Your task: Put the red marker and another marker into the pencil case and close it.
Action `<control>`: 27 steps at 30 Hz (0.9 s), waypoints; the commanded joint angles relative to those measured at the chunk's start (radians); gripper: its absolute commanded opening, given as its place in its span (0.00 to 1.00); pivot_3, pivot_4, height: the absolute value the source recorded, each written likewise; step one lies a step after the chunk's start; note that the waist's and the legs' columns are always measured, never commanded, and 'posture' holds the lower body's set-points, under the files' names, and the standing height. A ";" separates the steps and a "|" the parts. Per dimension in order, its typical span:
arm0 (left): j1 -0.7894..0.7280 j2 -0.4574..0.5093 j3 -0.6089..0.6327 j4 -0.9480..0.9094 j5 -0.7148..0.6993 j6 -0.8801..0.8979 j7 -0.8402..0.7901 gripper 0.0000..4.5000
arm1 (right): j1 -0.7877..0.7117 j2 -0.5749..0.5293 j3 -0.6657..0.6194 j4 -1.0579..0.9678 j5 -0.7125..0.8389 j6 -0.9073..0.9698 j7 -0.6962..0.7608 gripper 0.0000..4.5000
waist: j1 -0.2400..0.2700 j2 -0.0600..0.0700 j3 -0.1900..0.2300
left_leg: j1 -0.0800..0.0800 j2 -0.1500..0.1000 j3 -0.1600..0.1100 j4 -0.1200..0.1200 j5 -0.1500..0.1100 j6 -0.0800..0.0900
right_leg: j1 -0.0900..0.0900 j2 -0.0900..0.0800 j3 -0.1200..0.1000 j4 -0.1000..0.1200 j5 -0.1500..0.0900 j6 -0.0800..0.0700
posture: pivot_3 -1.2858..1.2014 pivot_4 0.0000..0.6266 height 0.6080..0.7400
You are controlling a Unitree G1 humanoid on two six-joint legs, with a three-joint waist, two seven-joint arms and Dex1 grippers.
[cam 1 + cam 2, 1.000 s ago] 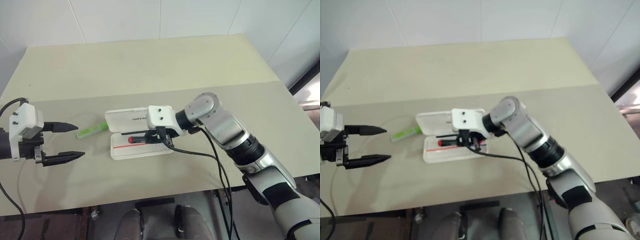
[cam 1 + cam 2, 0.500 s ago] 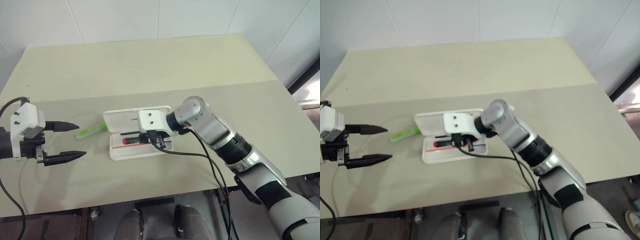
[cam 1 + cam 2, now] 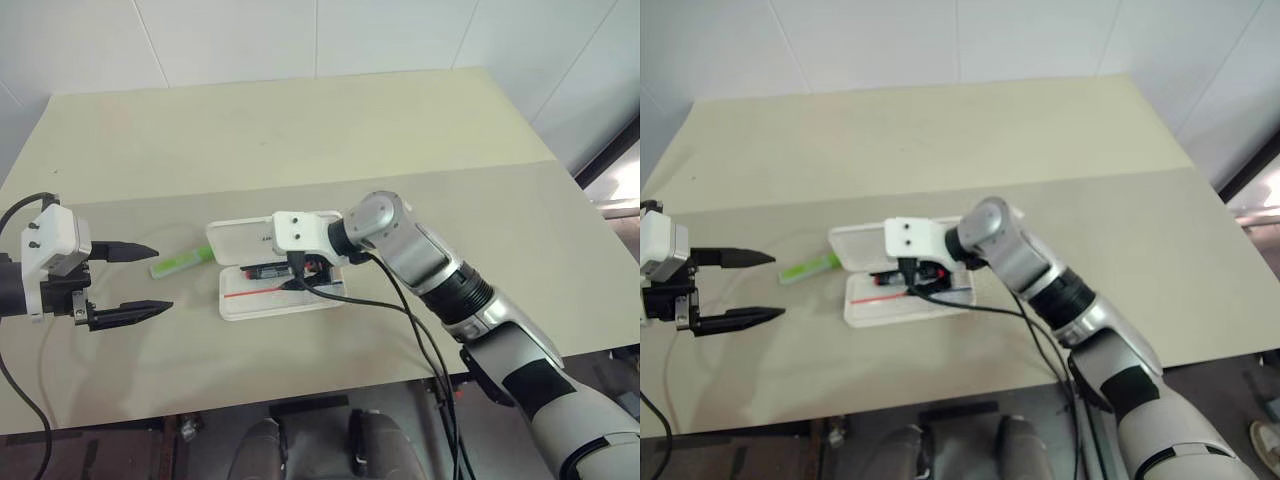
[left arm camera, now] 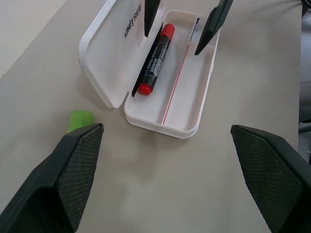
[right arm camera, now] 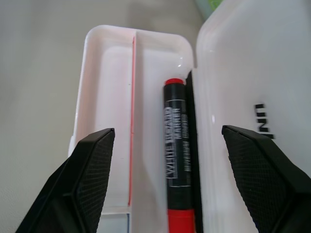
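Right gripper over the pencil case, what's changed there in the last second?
The right gripper has opened its jaws and let go of the red marker, which now lies in the pencil case. The green marker on the table and the open left gripper stayed as they were.

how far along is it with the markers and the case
Done: the red marker lies in the open pencil case, and the right gripper stands open over it. Left to do: the green marker lies on the table beside the lid, with the left gripper open nearby. The case isn't closed yet.
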State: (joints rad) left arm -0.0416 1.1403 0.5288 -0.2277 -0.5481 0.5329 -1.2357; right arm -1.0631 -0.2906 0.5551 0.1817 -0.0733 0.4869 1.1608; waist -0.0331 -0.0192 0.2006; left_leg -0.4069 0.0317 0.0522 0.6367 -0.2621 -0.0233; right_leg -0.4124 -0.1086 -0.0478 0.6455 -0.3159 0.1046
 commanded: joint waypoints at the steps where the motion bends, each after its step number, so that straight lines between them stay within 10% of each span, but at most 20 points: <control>1: -0.007 0.006 0.015 -0.019 -0.010 -0.002 0.003 1.00 | -0.025 -0.033 -0.074 -0.089 0.061 0.044 0.046 0.84 | 0.001 0.000 0.000 | 0.000 0.000 0.000 0.000 0.000 0.000 | 0.000 0.000 0.000 0.000 0.000 0.000 | 0.52 0.24 1.00; 11: 0.093 -0.016 0.072 -0.022 0.038 0.012 0.046 1.00 | 0.030 -0.247 -0.283 -0.422 0.394 0.370 0.182 0.84 | 0.002 0.000 0.000 | 0.000 0.000 0.000 0.000 -0.001 0.001 | 0.000 -0.001 0.000 -0.001 0.000 0.000 | 0.52 0.24 1.00; 27: -0.028 -0.070 -0.095 0.325 0.210 -0.210 0.146 1.00 | 0.031 -0.327 -0.329 -0.465 0.503 0.445 0.054 0.84 | 0.006 -0.001 0.000 | 0.000 0.000 0.001 0.000 -0.002 0.003 | 0.000 -0.002 0.000 -0.001 0.000 -0.001 | 0.52 0.24 1.00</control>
State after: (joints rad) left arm -0.0493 1.0718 0.4375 0.0821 -0.3430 0.3498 -1.0981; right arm -1.0280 -0.6038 0.2527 -0.2457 0.4098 0.9393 1.2228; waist -0.0274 -0.0201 0.2003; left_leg -0.4066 0.0314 0.0528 0.6365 -0.2640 -0.0203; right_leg -0.4122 -0.1107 -0.0483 0.6450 -0.3163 0.1037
